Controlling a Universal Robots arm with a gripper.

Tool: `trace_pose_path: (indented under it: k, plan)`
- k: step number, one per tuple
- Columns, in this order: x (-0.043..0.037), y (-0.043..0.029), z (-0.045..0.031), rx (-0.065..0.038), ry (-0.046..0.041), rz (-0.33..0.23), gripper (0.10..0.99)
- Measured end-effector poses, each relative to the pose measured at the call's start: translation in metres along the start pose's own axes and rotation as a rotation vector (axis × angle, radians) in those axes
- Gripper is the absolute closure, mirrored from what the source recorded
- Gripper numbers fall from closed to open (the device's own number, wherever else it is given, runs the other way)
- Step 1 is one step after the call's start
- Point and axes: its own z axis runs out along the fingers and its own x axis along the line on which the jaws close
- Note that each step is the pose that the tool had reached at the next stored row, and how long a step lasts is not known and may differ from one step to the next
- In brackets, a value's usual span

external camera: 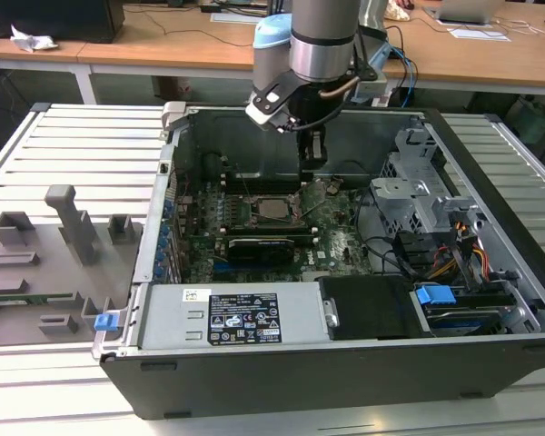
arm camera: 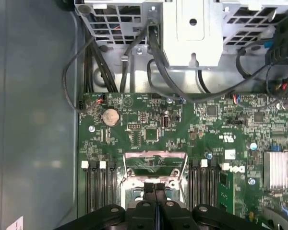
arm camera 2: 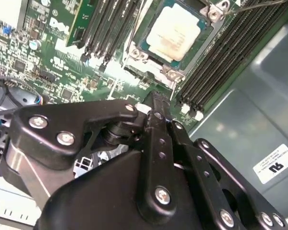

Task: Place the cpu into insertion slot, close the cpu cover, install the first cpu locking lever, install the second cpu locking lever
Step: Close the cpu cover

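**Where clearance is this tight, a glancing strike is the hazard**

Your gripper [arm camera 2: 156, 99] has its fingers pressed together, pinching nothing. Its tip is low over the green board [arm camera 2: 62, 72], just beside the insertion slot [arm camera 2: 153, 67]. The cpu [arm camera 2: 175, 34] lies flat in that slot. The cpu cover [arm camera 2: 207, 29] stands open beside it. Should the tip drift sideways, it could scrape the cover or the memory slots [arm camera 2: 221, 57]. Should it press off-line on the open cover, the plate could swing down and shift the chip.
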Motion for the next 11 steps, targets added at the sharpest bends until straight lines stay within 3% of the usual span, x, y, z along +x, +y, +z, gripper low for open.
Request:
trace_pose_path:
  k: [2, 6, 11]
  plan:
    - [-0.0001, 0.0032, 0.0026, 0.000, 0.0005, -0.031, 0.980]
    - [-0.0002, 0.0216, 0.0044, 0.006, 0.0008, -0.036, 0.980]
    - [-0.0010, 0.0269, 0.0063, 0.006, 0.0007, -0.036, 0.980]
